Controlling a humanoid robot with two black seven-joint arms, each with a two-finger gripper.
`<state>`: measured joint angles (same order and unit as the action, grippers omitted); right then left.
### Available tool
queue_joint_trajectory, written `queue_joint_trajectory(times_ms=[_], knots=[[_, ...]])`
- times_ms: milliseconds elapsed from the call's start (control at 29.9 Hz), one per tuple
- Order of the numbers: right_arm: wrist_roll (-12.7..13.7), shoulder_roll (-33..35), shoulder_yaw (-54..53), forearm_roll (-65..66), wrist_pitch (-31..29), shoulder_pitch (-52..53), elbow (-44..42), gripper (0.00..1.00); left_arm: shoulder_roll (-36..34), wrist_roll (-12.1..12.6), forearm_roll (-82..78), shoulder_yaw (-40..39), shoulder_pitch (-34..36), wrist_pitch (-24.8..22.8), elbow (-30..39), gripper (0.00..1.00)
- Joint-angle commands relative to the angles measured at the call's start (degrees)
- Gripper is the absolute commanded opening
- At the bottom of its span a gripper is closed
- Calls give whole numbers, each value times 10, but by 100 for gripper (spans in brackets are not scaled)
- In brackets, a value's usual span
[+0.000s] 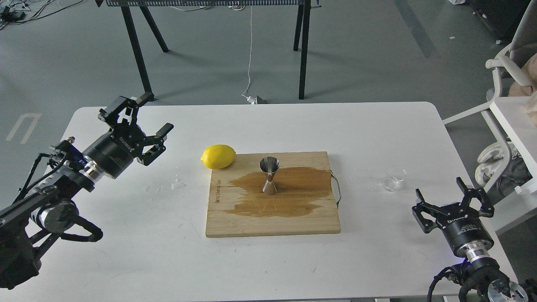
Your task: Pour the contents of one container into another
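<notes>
Nearest us, our right gripper (456, 201) hovers low at the table's (126, 251) right edge, its fingers spread wide and holding nothing; white lettering runs round its collar, too small for us to read. Just beyond it, well to the right of the wooden board (272, 222), sits the glass cup (394, 178); it is clear enough that we can barely trace its rim, and it may be lying tilted, though we cannot tell; a misjudged closing could knock it off the near edge or skid it away. The board carries a broad dark wet stain; a line of small print runs along its left edge, and we cannot make it out; the wire handle on its right side could snag a low pass. In the middle of the stain the steel jigger (269, 175) stands upright on its narrow base; its mouth is small, so we judge a fast tilt would overshoot, and a nudge would topple it. A lemon (218, 156) rests at the board's far-left corner. Farther left, our left gripper (144, 126) hangs above the table, also wide open and empty; its printed band is illegible too.
</notes>
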<state>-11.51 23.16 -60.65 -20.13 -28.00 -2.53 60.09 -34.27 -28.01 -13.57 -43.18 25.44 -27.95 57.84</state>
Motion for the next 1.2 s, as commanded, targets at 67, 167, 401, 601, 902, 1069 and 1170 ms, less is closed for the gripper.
queue_joint_trajectory(times_ms=[67,167,401,601,902,1069,1170], knots=[[6,-7,15,-7,0,9,0,98,-27,0,89,-2,20,0,-7,95],[7,-8,16,-12,0,26,-2,98,-29,0,90,-4,21,0,-8,95],[51,-62,14,-35,0,59,-29,99,-26,0,91,-2,16,0,-28,96],[68,-88,13,-35,0,66,-51,99,-25,0,90,1,14,0,-31,96],[69,-98,4,-45,0,66,-72,99,-23,0,87,4,13,0,-53,97],[78,-98,2,-64,0,67,-84,99,-23,0,85,4,13,0,-59,97],[78,-98,-4,-64,0,68,-95,99,-21,0,84,5,13,0,-66,97]])
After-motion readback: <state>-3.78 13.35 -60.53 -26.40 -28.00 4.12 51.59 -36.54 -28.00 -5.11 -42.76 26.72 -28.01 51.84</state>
